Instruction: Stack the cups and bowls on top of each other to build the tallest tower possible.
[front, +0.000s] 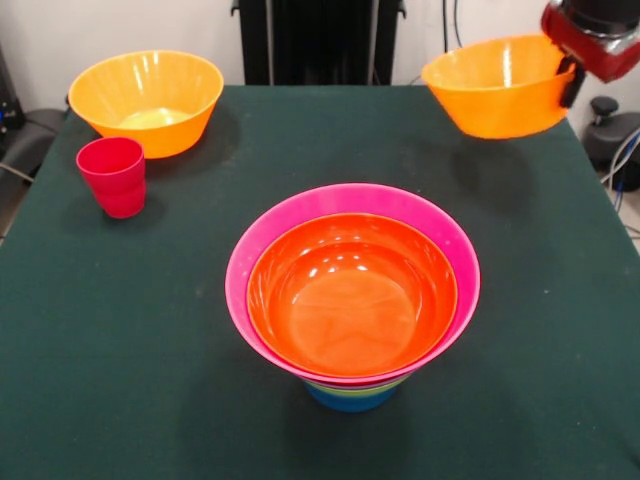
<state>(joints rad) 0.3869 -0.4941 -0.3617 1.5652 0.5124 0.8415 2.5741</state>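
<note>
— Tower: well below and across from gripper, orange bowl nested in pink atop green and blue. Step in hand?
— Carrying. Yellow bowl lifted off table, clamped at rim beside gripper. Next: swing over tower, centre, lower, release.
— Grip?
— Closed on rim, far as can be judged; fingers mostly hidden.
— Remaining?
— Red cup, then second yellow bowl, both farthest from gripper.
</note>
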